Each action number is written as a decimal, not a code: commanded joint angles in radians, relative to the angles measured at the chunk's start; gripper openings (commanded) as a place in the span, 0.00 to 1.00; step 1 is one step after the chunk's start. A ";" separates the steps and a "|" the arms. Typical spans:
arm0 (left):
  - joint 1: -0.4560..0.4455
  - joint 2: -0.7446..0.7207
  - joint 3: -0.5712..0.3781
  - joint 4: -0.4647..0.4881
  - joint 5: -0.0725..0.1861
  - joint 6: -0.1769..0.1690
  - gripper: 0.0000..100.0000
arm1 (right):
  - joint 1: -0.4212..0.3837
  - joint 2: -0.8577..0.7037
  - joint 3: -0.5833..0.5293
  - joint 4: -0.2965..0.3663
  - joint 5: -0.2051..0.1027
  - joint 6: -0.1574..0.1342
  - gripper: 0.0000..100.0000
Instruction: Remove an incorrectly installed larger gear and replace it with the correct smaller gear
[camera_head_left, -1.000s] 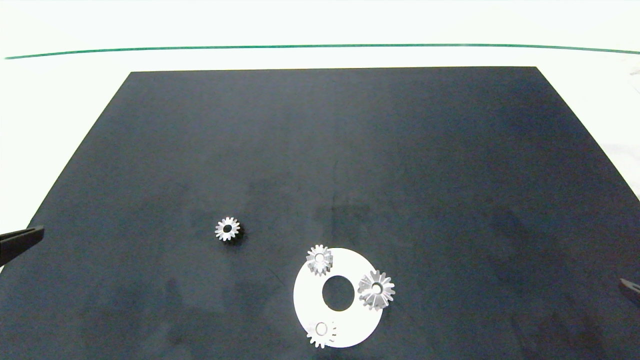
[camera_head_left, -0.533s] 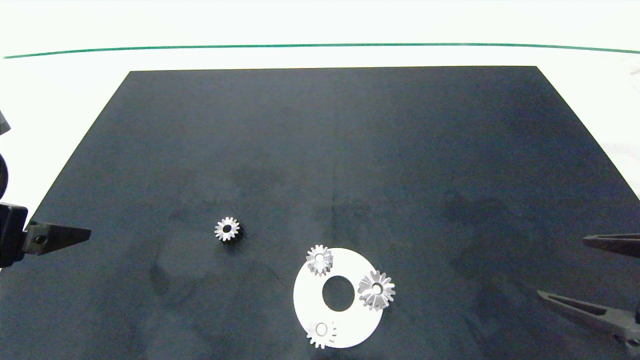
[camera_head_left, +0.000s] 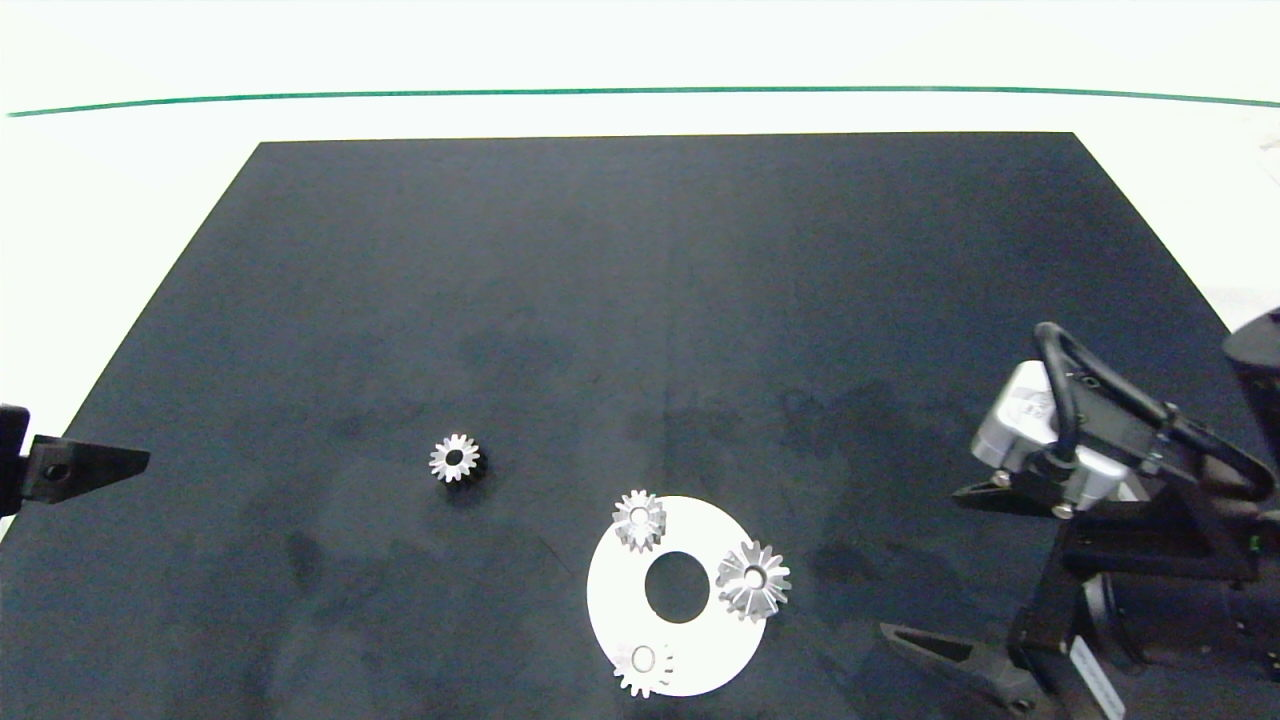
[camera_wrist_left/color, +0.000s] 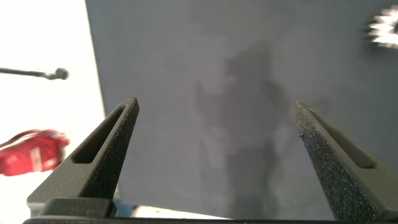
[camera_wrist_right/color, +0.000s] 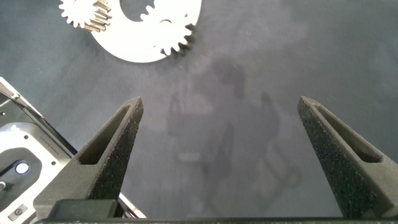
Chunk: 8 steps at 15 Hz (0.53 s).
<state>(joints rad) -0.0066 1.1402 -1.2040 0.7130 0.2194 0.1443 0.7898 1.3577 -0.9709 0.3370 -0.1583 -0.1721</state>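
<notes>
the left tool (camera_head_left: 100, 465) sits at the left edge of the dark mat (camera_head_left: 660, 300) that covers the white counter (camera_head_left: 640, 60), fingers spread wide in its wrist view (camera_wrist_left/color: 214, 158) with nothing between them – only bare mat, and past the mat's edge a red object (camera_wrist_left/color: 34, 152) too blurred to name.

further right, a lone smaller gear (camera_head_left: 455, 458) lies flat on the mat, well apart from the rest, nearer the mat's near edge than its far one.

next comes a white ring-shaped plate (camera_head_left: 690, 655) with a round centre hole, close to the near edge of the mat. three gears sit at its rim: a small short-toothed gear (camera_head_left: 639, 519) at the far-left part, another small gear (camera_head_left: 641, 668) at the near part, and the larger gear (camera_head_left: 753, 579), long-toothed, on the right part, overhanging onto the mat.

the right tool (camera_head_left: 955, 570) is over the right near part of the mat, just beside the plate's right side and apart from the larger gear. its fingers stand wide and hold nothing – its wrist view (camera_wrist_right/color: 221, 155) shows bare mat between them, with the plate (camera_wrist_right/color: 134, 46) and toothed gear edges beyond.
</notes>
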 joint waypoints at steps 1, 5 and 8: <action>-0.004 -0.040 0.003 0.003 0.008 0.008 1.00 | 0.032 0.136 -0.060 0.004 -0.001 0.000 1.00; -0.004 -0.040 0.006 0.005 0.009 0.008 1.00 | 0.097 0.227 -0.097 0.004 -0.052 0.000 1.00; -0.007 -0.042 0.006 0.005 0.009 0.008 1.00 | 0.095 0.268 -0.109 0.004 -0.061 0.000 1.00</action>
<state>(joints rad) -0.0130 1.1053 -1.1979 0.7138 0.2266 0.1509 0.8828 1.5962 -1.0743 0.3381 -0.2168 -0.1702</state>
